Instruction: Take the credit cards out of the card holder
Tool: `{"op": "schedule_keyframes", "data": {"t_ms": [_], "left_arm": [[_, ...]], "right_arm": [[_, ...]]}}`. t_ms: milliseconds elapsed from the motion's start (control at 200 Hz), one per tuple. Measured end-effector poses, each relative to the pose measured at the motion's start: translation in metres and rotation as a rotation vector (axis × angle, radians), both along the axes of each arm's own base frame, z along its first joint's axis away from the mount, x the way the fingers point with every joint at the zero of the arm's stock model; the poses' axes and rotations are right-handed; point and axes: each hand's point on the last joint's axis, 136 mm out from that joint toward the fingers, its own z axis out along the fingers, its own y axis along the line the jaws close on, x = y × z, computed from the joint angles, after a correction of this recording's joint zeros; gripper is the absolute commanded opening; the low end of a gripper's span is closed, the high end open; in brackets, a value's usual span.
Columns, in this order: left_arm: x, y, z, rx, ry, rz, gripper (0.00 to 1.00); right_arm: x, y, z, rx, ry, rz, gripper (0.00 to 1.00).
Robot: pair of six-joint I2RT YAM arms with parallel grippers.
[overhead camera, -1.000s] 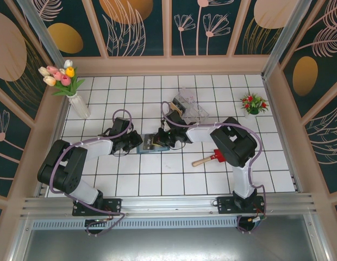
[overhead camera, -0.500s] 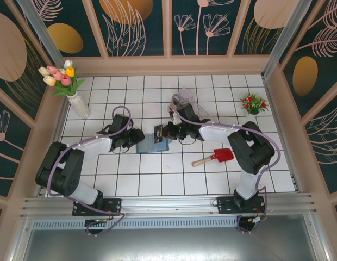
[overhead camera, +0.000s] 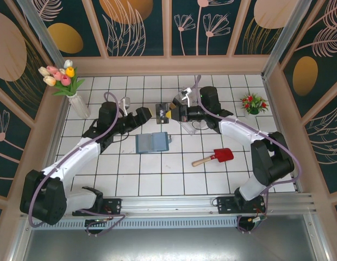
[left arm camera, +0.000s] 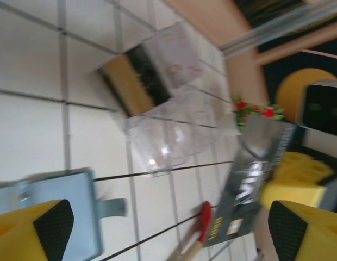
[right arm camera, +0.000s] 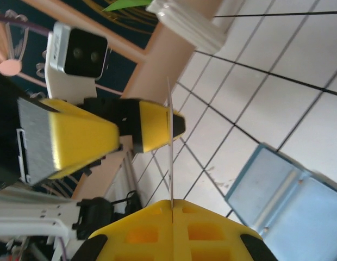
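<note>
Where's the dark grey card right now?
In the top view the dark grey card is off the table, pinched in the right gripper, facing the open left gripper and just beyond the open card holder.

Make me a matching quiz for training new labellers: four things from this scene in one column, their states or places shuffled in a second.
Things
1. card
2. holder
3. shovel
4. left gripper

States
A. lies open on the tiles
B. jaws wide apart, holding nothing
C. pinched in the right gripper, off the table
D. red blade, lying right of the holder

Pairs: 1-C, 2-A, 3-D, 4-B
</note>
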Motion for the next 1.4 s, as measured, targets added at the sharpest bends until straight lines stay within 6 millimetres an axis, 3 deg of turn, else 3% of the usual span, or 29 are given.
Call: {"op": "schedule_keyframes", "data": {"t_ms": [205, 360, 681, 756, 826, 941, 1026, 1401], "left_arm": [[-0.005, -0.018, 0.036, -0.114, -0.102, -0.101, 0.92], [-0.005, -0.028, 0.048, -0.180, -0.132, -0.147, 0.65], [-0.012, -0.040, 0.066, -0.290, -0.174, -0.211, 0.23], [-0.013, -0.040, 0.069, -0.312, -0.180, -0.211, 0.17], [-0.012, -0.040, 0.073, -0.342, -0.182, -0.202, 0.00], [-0.010, -0.040, 0.084, -0.394, -0.190, -0.190, 0.00], [-0.006, -0.038, 0.088, -0.415, -0.191, -0.167, 0.00], [0.002, -0.032, 0.097, -0.462, -0.185, -0.099, 0.00]], "right_arm": [[-0.012, 0.004, 0.021, 0.068, -0.019, 0.092, 0.00], [-0.016, 0.006, 0.032, 0.109, -0.010, 0.120, 0.00], [-0.019, 0.008, 0.050, 0.164, 0.005, 0.148, 0.00], [-0.019, 0.008, 0.053, 0.175, 0.010, 0.145, 0.08], [-0.018, 0.008, 0.055, 0.187, 0.019, 0.140, 0.14], [-0.017, 0.007, 0.057, 0.211, 0.049, 0.118, 0.28], [-0.013, 0.006, 0.057, 0.229, 0.081, 0.080, 0.33], [-0.004, 0.011, 0.073, 0.342, 0.157, -0.019, 0.24]]}}
